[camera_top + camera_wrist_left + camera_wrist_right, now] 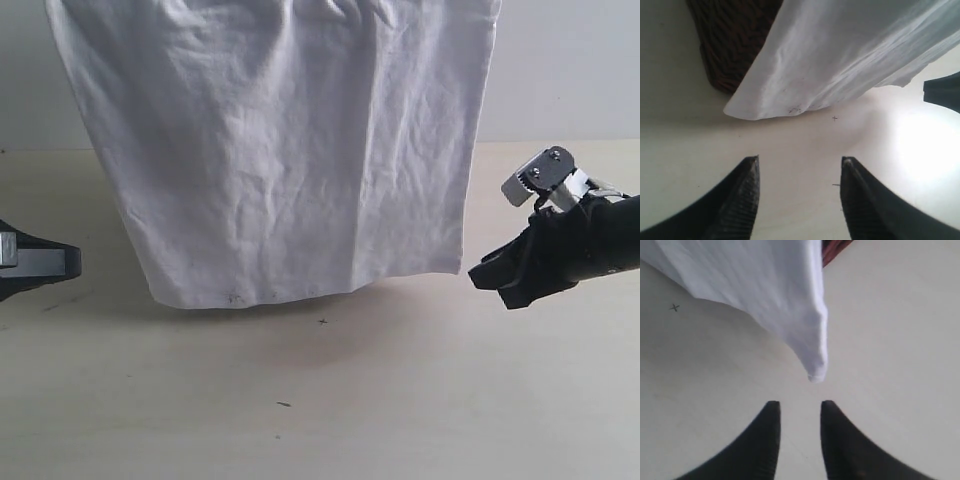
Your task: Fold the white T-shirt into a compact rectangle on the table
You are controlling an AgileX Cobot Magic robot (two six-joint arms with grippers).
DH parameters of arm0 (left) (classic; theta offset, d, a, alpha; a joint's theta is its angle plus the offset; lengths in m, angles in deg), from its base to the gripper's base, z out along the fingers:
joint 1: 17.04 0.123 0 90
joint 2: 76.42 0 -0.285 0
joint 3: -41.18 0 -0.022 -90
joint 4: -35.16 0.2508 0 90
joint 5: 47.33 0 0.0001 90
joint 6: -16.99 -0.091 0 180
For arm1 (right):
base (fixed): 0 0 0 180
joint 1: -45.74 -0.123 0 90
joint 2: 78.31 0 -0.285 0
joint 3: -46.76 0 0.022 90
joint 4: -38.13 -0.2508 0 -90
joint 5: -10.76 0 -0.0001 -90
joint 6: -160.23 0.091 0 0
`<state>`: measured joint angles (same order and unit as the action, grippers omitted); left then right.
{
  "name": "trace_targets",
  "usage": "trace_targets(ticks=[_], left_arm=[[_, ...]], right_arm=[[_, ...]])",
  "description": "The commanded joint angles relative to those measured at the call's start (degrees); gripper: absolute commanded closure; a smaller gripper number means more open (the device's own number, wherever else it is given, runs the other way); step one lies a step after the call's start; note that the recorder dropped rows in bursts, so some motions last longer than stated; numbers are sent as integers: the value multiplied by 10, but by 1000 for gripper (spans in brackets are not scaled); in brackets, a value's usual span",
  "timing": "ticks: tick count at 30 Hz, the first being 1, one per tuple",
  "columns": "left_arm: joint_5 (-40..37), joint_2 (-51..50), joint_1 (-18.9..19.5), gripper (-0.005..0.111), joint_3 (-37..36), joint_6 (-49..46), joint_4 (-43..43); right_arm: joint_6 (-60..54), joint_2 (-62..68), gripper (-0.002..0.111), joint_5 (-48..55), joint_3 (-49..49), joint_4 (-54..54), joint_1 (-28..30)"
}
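Beige worktop (420, 410), white T-shirt (280, 150) hung over it w/ hem near surface, left end effector (800, 158) was open & empty, right end effector (800, 402) slightly parted, empty.

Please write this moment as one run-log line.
white T-shirt: hanging, unfolded, hem near table | left end effector: open, empty | right end effector: slightly open, empty

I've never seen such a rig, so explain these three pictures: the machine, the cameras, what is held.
This is a robot with two arms, each ending in a two-fingered hand. The wide picture comes from a camera off the arms; the other two look out from each wrist. A white T-shirt hangs over the pale table, its top out of frame, so what holds it is unseen. A dark wicker basket stands beyond it. The left hand and right hand are open and empty.
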<state>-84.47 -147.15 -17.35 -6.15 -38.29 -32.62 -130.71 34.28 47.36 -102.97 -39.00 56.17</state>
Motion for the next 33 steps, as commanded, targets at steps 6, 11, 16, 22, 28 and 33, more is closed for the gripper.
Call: trace_targets(ticks=[6,11,16,22,28,33], left_arm=[[0,-2,-4,57,2,0,0],[0,-2,-4,57,2,0,0],[2,-2,-4,57,2,0,3],[4,-2,-4,57,2,0,9],[6,-2,-4,57,2,0,11],[6,-2,-4,57,2,0,12]], right_arm=[[-99,1,32,24,-8,-9,2],[-99,28,36,26,-38,-9,2],[-99,62,36,42,-63,-9,2],[-99,103,36,61,-99,-11,2],[-99,130,36,93,-132,-22,2],[-99,145,50,146,-159,-23,2]])
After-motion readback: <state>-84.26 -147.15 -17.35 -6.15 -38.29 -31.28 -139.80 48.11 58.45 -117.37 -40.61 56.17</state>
